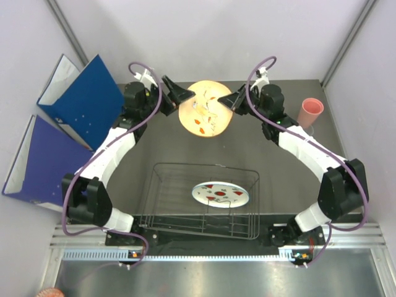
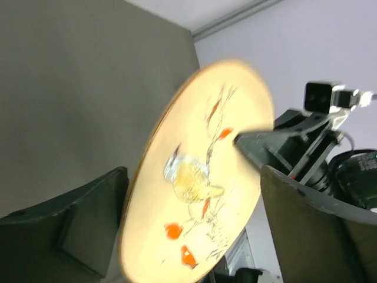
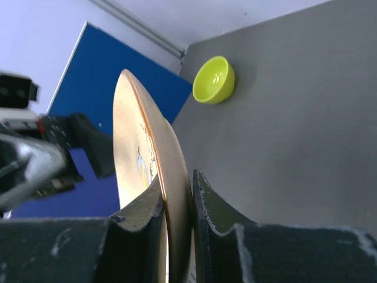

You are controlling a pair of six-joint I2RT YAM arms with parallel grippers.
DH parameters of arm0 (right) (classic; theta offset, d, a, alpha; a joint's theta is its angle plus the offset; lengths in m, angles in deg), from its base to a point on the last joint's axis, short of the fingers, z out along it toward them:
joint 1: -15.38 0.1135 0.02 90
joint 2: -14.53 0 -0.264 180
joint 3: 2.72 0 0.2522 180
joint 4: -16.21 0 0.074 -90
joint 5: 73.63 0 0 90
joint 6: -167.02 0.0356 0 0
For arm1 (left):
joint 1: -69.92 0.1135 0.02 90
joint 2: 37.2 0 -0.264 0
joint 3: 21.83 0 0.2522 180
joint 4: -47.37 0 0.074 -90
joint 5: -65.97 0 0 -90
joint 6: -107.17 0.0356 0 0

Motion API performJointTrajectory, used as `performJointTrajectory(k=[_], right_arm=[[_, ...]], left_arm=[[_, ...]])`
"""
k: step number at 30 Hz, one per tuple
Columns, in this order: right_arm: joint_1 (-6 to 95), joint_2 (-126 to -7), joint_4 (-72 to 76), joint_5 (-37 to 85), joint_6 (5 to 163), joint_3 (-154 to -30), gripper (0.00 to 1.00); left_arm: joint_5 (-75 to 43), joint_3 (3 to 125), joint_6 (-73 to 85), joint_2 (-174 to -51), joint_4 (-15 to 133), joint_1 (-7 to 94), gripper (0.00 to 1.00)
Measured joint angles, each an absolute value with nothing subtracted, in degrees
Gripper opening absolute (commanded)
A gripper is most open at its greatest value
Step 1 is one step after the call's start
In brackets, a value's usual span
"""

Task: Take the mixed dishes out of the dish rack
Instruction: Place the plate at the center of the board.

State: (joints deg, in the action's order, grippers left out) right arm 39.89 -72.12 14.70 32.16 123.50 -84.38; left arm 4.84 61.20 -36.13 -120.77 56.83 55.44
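Your right tool [image 3: 177, 197] clamps the orange-tan plate [image 1: 204, 114] by its right rim; your left tool [image 1: 184, 97] stands open at its left.

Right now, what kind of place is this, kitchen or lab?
Probably a lab robot cell, not a kitchen. Bare panel walls enclose a dark table, two arms are bolted to a metal rail, and the dish rack shares it with office binders. The right gripper clamps an orange-tan plate.

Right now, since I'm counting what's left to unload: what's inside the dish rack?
One white plate with red marks lies inside the dish rack. The wire floor elsewhere looks bare; anything directly under the plate is covered.
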Motion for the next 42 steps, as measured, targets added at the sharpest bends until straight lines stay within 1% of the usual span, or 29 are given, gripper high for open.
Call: performJointTrajectory(k=[4, 8, 12, 17, 22, 27, 40, 41, 42], right_arm=[[38.82, -72.54, 12.44, 35.57, 123.65, -84.84, 0.0], [36.24, -78.09, 8.84, 36.75, 124.33, -91.88, 0.0], [32.02, -86.22, 7.57, 35.17, 125.75, -100.33, 0.0], [25.53, -94.55, 6.48, 32.86, 128.44, -104.4, 0.0], [21.58, -102.18, 5.54, 29.95, 129.9, -105.14, 0.0], [21.49, -107.1, 3.94, 29.01, 130.05, -105.54, 0.0], [21.75, -113.02, 3.05, 28.25, 129.44, -109.65, 0.0], [21.75, -113.52, 2.96, 28.25, 129.29, -110.21, 0.01], [21.75, -113.96, 2.78, 28.22, 129.11, -110.69, 0.07]], left_arm=[[2.08, 64.2, -34.97, -120.57, 57.31, 58.26, 0.99], [-2.51, 63.23, -34.97, -118.38, 58.73, 62.57, 0.99], [-7.6, 58.27, -34.77, -113.09, 60.2, 64.49, 0.99], [-11.53, 51.76, -34.07, -105.97, 61.16, 64.25, 0.99], [-11.86, 47.67, -34.16, -104.81, 59.81, 64.25, 0.99], [-10.68, 46.51, -34.77, -106.56, 59.85, 64.25, 0.99], [-8.39, 43.69, -34.92, -107.06, 58.91, 64.23, 0.99], [-8.41, 43.43, -34.9, -107.11, 58.82, 64.23, 0.99], [-8.41, 43.15, -34.88, -107.13, 58.78, 64.23, 0.99]])
